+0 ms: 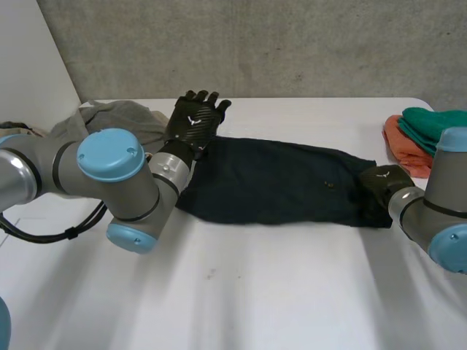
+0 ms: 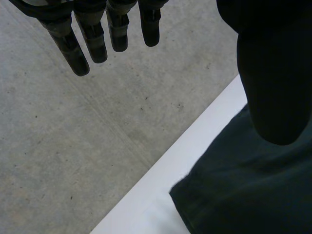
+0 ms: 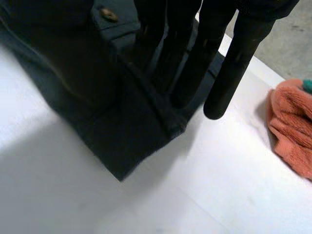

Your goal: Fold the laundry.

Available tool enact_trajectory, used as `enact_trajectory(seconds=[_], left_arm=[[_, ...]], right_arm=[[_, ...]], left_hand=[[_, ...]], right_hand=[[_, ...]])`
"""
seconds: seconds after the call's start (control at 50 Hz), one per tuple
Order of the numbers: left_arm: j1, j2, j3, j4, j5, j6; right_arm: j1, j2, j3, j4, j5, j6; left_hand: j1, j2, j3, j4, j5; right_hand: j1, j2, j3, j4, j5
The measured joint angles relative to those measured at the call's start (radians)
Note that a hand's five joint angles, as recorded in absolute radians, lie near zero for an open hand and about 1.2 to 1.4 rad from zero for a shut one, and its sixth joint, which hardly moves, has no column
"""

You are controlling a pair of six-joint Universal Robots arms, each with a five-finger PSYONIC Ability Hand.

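Observation:
A dark green garment (image 1: 277, 182) lies flat and lengthwise across the middle of the white table (image 1: 255, 292). My left hand (image 1: 195, 117) is lifted above the garment's far left corner, open, with straight fingers (image 2: 97, 39) spread apart from the thumb (image 2: 273, 73). That cloth corner (image 2: 253, 195) lies free under the thumb. My right hand (image 1: 383, 179) is at the garment's right end. Its fingers (image 3: 229, 63) are nearly closed, pinching the buttoned edge of the cloth (image 3: 122, 131).
A grey-beige garment (image 1: 120, 117) is heaped at the far left, behind my left arm. An orange cloth (image 1: 405, 149) with a teal one (image 1: 430, 124) on it sits at the far right; the orange cloth (image 3: 292, 131) is just beyond my right fingertips.

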Motion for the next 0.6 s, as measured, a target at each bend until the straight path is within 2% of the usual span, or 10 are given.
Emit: enact_trajectory(seconds=[0.1, 0.26, 0.36, 0.48, 0.52, 0.6], left_arm=[[-0.005, 0.04, -0.022, -0.007, -0.001, -0.016], [-0.012, 0.177, -0.1, -0.026, 0.008, -0.15], [-0.006, 0.269, -0.148, -0.059, 0.014, -0.254], [0.02, 0.357, -0.19, -0.098, 0.031, -0.334], [0.039, 0.387, -0.208, -0.108, 0.04, -0.354], [0.058, 0.411, -0.23, -0.112, 0.05, -0.364]], right_arm=[[-0.04, -0.027, 0.035, -0.067, 0.024, -0.057], [-0.117, -0.162, 0.112, -0.139, 0.065, -0.427], [-0.064, -0.177, 0.101, -0.193, 0.068, -0.596], [0.128, -0.156, 0.081, -0.328, -0.03, -0.651], [0.231, -0.125, 0.095, -0.387, -0.121, -0.661], [0.356, -0.069, 0.129, -0.432, -0.245, -0.695]], left_hand=[[0.0, 0.0, 0.0, 0.0, 0.0], [0.0, 0.0, 0.0, 0.0, 0.0], [0.0, 0.0, 0.0, 0.0, 0.0], [0.0, 0.0, 0.0, 0.0, 0.001], [0.0, 0.0, 0.0, 0.0, 0.0], [0.0, 0.0, 0.0, 0.0, 0.001]], right_hand=[[0.001, 0.007, 0.032, 0.04, 0.034], [0.035, 0.007, 0.032, 0.042, 0.068], [0.05, 0.007, 0.035, 0.043, 0.068], [0.05, 0.007, 0.036, 0.043, 0.068], [0.056, 0.007, 0.037, 0.044, 0.068], [0.058, 0.007, 0.037, 0.044, 0.075]])
